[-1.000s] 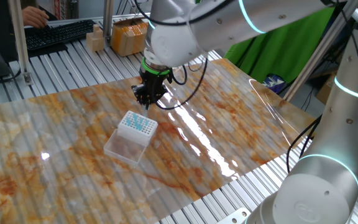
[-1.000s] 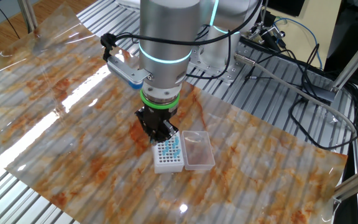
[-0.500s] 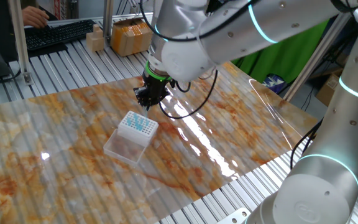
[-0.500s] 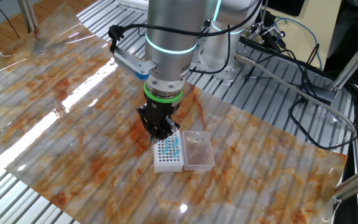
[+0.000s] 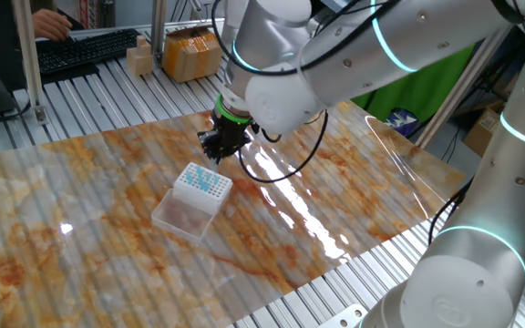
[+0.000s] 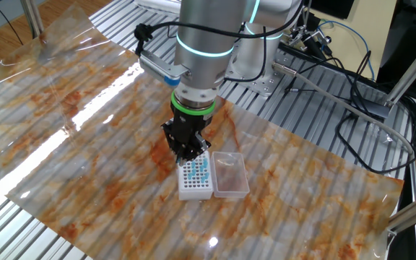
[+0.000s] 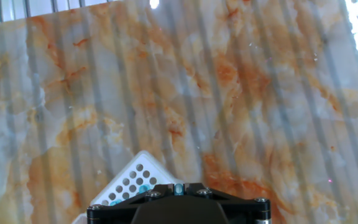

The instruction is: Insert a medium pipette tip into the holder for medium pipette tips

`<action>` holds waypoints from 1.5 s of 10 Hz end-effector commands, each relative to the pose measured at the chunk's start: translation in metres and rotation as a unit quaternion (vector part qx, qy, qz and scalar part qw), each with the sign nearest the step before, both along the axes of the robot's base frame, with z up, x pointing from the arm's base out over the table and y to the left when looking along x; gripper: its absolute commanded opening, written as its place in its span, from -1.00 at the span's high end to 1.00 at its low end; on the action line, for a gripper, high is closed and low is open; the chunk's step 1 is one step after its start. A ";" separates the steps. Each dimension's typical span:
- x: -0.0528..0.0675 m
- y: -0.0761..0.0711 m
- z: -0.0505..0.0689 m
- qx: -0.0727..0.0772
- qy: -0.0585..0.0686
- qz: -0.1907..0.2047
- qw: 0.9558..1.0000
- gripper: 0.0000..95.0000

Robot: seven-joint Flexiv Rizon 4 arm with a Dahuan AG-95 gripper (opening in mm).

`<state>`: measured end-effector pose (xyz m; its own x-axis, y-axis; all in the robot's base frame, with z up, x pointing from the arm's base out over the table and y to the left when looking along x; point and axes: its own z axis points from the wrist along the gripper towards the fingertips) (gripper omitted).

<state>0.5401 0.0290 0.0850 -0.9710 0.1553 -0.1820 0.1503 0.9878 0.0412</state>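
The holder for medium pipette tips is a small white box with a grid of holes, some filled teal-blue; its clear flap lies open beside it. It also shows in the other fixed view and at the bottom of the hand view. My gripper hangs just above the holder's far edge, also in the other fixed view. In the hand view my gripper is shut on the medium pipette tip, a small teal-blue piece pinched between the jaws. The tip's lower end is hidden.
The holder sits on an orange-and-grey marbled sheet over a slatted metal table. Cardboard boxes and a keyboard stand at the back. Cables run along the far side in the other fixed view.
The arm has swung and tilted a little; the gripper has shifted slightly toward the holder's far edge. It stays shut on the tip. The holder has not moved.
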 end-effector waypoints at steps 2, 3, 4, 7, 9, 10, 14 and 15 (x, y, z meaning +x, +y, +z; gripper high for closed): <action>-0.002 0.000 0.001 -0.001 0.008 -0.011 1.000 0.60; -0.002 0.000 0.001 -0.002 0.013 -0.014 1.000 0.20; -0.002 0.000 0.001 -0.002 0.014 -0.016 1.000 0.20; -0.002 0.000 0.001 -0.001 0.024 -0.013 1.000 0.20; 0.000 -0.001 -0.001 -0.001 0.051 -0.009 0.999 0.20; 0.002 -0.003 -0.003 0.000 0.071 -0.007 0.997 0.20; 0.014 -0.014 -0.011 0.000 0.090 0.001 0.996 0.60; 0.017 -0.017 -0.013 0.000 0.090 0.006 0.996 0.60</action>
<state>0.5598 0.0109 0.0708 -0.9901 0.1400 -0.0037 0.1399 0.9900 0.0150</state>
